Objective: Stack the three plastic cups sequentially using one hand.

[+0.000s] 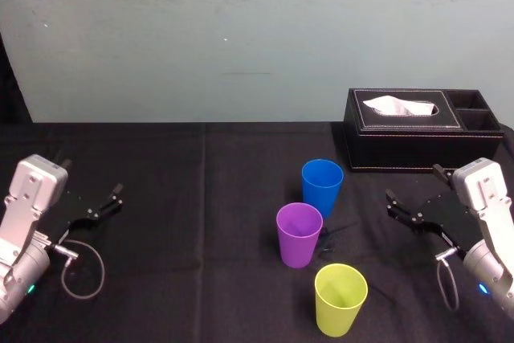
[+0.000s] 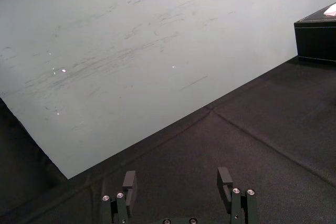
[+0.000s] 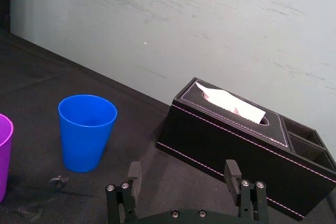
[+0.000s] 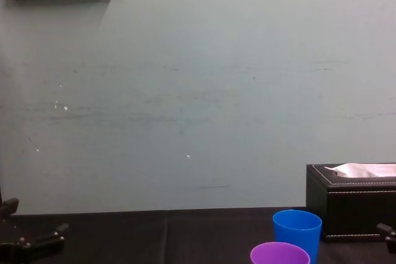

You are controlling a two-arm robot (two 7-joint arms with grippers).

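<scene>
My right hand (image 1: 413, 183) sits released near the blue cup (image 1: 322, 186). I'd grip its wall squarely, lift clear, then centre it over the purple cup (image 1: 299, 234). My left hand (image 1: 92, 176) rests released, well apart.

The left arm sits low on the robot's left side, its left gripper (image 1: 92, 177) reaching forward with fingers spread wide. The right arm mirrors it on the right, and the right gripper (image 1: 414, 182) is also spread wide and holds nothing.
</scene>
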